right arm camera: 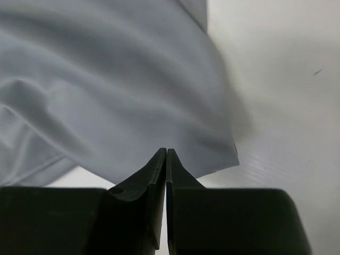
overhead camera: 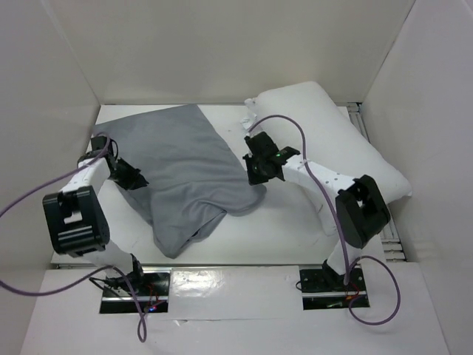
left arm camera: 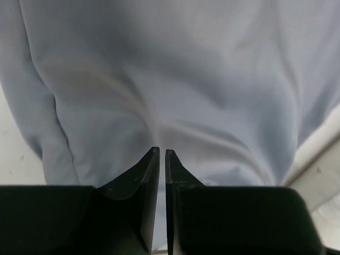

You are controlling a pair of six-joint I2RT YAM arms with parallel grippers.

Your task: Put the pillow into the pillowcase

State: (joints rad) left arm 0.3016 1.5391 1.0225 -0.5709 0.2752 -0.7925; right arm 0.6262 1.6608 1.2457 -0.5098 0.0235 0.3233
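The grey pillowcase (overhead camera: 194,170) lies wrinkled across the middle-left of the table, its near end drooping toward the front. The white pillow (overhead camera: 325,126) lies at the back right, partly behind the right arm. My left gripper (overhead camera: 135,179) is at the pillowcase's left edge, jaws closed to a thin slit with grey cloth (left arm camera: 175,79) beyond them. My right gripper (overhead camera: 256,174) is at the pillowcase's right edge, jaws pressed together at the cloth's hem (right arm camera: 106,95), near its free corner (right arm camera: 234,158).
White walls enclose the table on the left, back and right. Bare white table (overhead camera: 281,229) shows in front of the pillowcase and under the right arm. Purple cables loop from both arms. A metal rail (overhead camera: 366,126) runs along the right side behind the pillow.
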